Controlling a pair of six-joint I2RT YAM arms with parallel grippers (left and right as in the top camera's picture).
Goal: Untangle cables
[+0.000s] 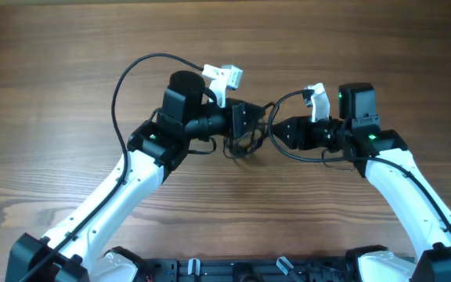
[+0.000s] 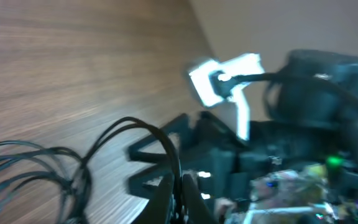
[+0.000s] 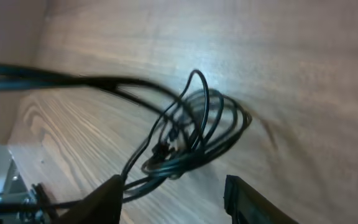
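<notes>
The left gripper [image 1: 250,124] reaches in from the left. In the blurred left wrist view its fingers [image 2: 165,194] stand close together with one thin black strand arching down between them, so it appears clamped on that strand, though the blur hides the contact itself. The right gripper [image 3: 173,184] faces it from the right with its jaws about half open. One strand runs just beside its left finger [image 3: 107,198], and whether it touches cannot be told; nothing sits gripped between the two fingers. The cables [image 1: 241,146] hang in a small dark clump above the wooden table [image 1: 69,70], just below the left gripper and between the two tools. In the right wrist view the cables [image 3: 201,134] show as several loops stacked into a flattened oval whose long axis runs from lower left to upper right, with one small loop standing up from the top. A straight strand leaves the oval toward the upper left edge of that view. From the left wrist, more loops [image 2: 36,165] are fanned out to the left of the fingers.
</notes>
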